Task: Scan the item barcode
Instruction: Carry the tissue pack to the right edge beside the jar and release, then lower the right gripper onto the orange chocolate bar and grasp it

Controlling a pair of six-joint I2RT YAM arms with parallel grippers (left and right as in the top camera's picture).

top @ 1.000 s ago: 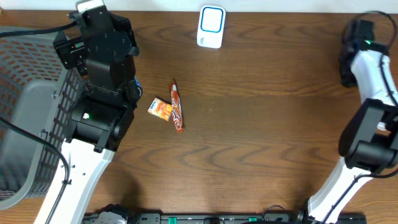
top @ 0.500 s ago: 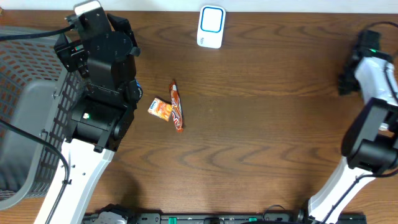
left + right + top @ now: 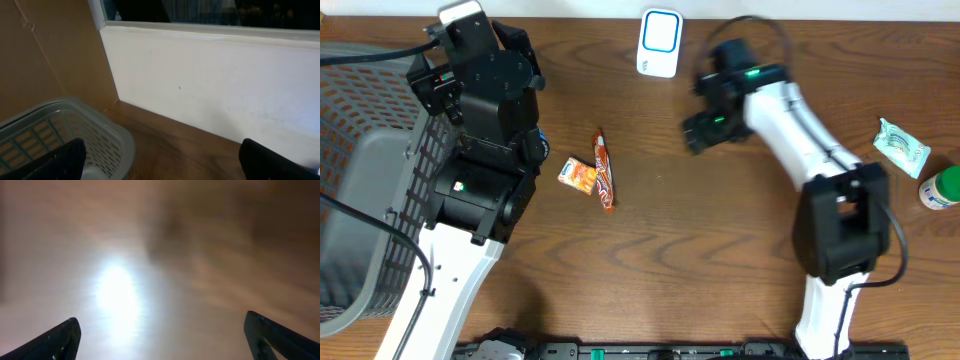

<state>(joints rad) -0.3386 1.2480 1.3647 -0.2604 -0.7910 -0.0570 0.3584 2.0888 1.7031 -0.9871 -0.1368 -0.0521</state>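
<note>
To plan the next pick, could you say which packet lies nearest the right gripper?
The long, slim red-orange wrapper; the square orange packet lies beyond it, the pale green packet farther off.

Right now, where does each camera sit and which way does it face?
Overhead: above the table, facing straight down; both arms, basket, snacks and scanner show.
Left wrist: on the left arm, facing the wall and basket rim; left gripper, open, at the bottom edge.
Right wrist: facing down at the blurred table; right gripper, open, at the bottom edge.
Shared: overhead and left wrist both see the basket.
</note>
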